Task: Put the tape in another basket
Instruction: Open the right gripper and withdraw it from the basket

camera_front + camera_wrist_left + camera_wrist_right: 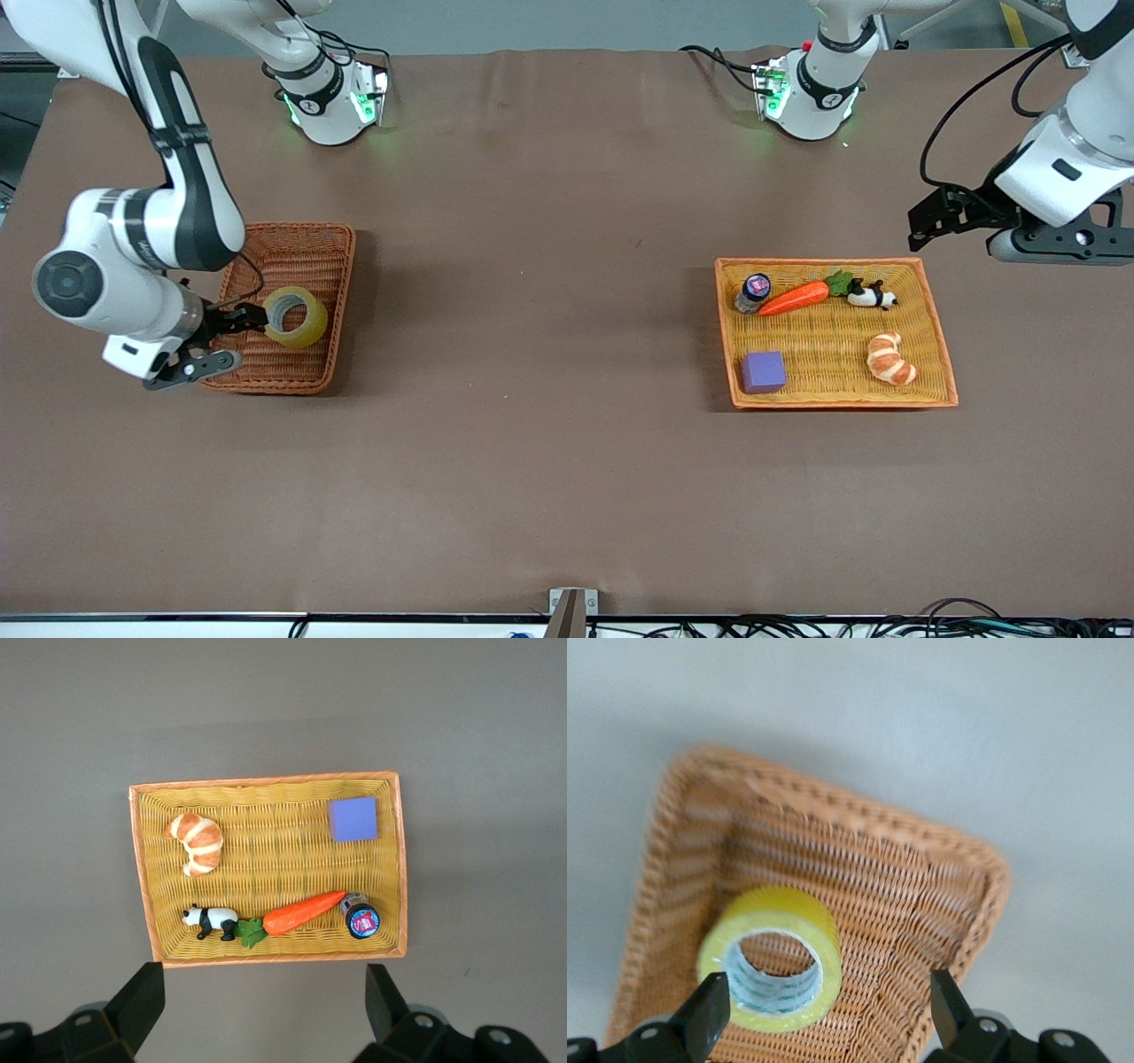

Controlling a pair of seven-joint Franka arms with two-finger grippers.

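Note:
The tape [295, 316], a yellowish roll with a grey core, sits tilted inside the reddish-brown wicker basket [301, 229] at the right arm's end of the table. My right gripper [232, 339] is open in the air over the basket, well above the tape and not gripping it. In the right wrist view the tape [784, 908] lies in the basket [859, 811] below my right gripper [828, 1010], toward one finger's side. My left gripper [939, 217] waits open and empty in the air beside the orange tray, and its own view shows it open [266, 1001].
A wide, flat orange woven tray [833, 262] lies toward the left arm's end. It holds a carrot [795, 298], a toy panda [873, 296], a croissant [890, 358], a purple cube [764, 371] and a small bottle [754, 291]. The tray also shows in the left wrist view [266, 780].

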